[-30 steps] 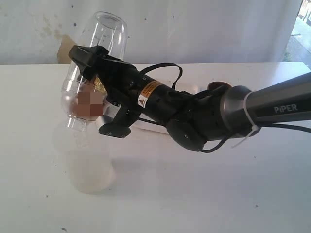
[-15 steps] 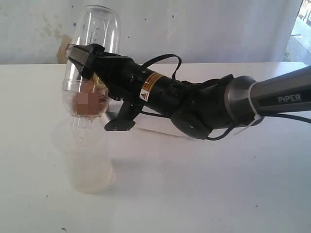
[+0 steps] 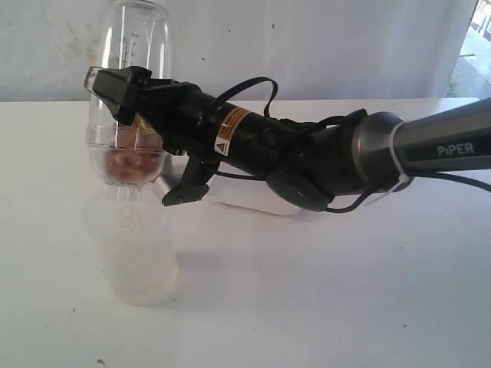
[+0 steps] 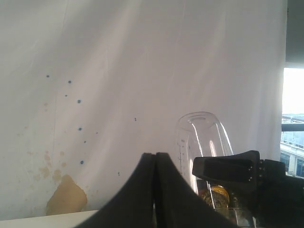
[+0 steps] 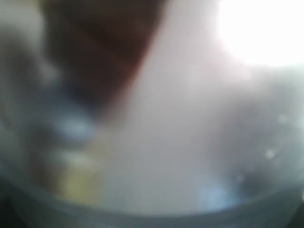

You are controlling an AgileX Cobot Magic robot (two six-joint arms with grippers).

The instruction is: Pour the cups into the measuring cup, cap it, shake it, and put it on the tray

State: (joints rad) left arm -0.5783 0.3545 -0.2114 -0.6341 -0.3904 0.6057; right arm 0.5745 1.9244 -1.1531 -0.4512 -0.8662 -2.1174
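White counter [image 3: 307, 307] fills the near and mid scene, matte, w/ a few tiny dark specks and soft shadows under the arm. The far side is a pale wall [image 3: 322, 46], patchy, w/ yellowish stains at far left. The left wrist view adds small blue dots and a tan patch [image 4: 66, 195] low on the wall where it meets the counter. A bright window [image 3: 477, 38] sits at the far right edge, w/ buildings outside. The right hand [image 3: 136, 139] reaches across to the left and is clamped on the measuring cup [image 3: 134, 54], one finger on either side. The cup is held up off the counter at far left, roughly upright w/ its rounded closed end on top and brownish stuff low inside. Right below it a frosted cup [image 3: 142, 268] stands on the counter; can't tell if the two touch. The tray [image 3: 238, 201] lies flat on the counter behind the arm, mostly hidden. The left hand [image 4: 155, 159] has its fingers pressed together, holding nothing, raised and facing the wall. The right wrist view is a blur.
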